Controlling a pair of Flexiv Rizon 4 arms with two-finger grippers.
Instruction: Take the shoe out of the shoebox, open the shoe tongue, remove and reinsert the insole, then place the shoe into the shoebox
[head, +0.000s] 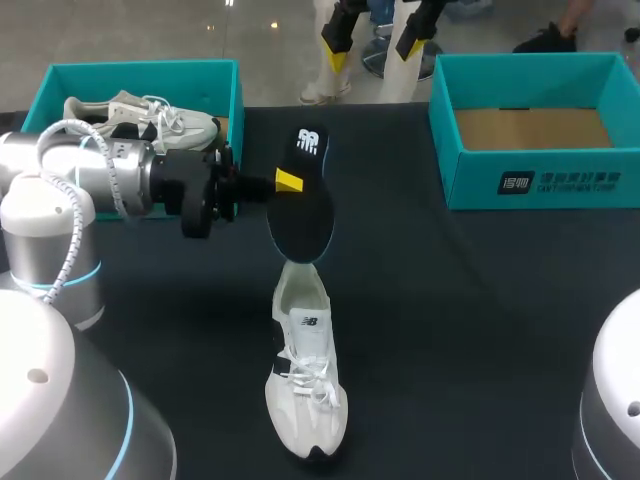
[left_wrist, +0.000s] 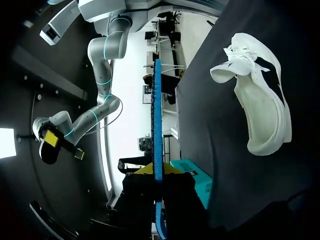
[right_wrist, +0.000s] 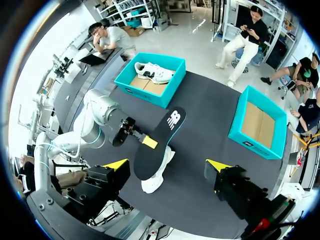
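Observation:
My left gripper (head: 287, 182) is shut on the edge of a black insole (head: 300, 205) and holds it in the air over the heel of a white shoe (head: 305, 385). The shoe lies on the dark table with its toe toward the front edge. In the left wrist view the insole (left_wrist: 158, 125) shows edge-on as a thin blue strip between the yellow tips of the left gripper (left_wrist: 158, 172), with the shoe (left_wrist: 260, 110) off to one side. My right gripper (right_wrist: 167, 165) stands wide open high above the table, looking down on the insole (right_wrist: 160, 142) and the shoe (right_wrist: 154, 180).
A teal shoebox (head: 235, 100) at the back left holds a second white shoe (head: 150, 118). An empty teal shoebox (head: 530, 175) stands at the back right. Both boxes also show in the right wrist view: the left box (right_wrist: 150, 95) and the right box (right_wrist: 235, 132).

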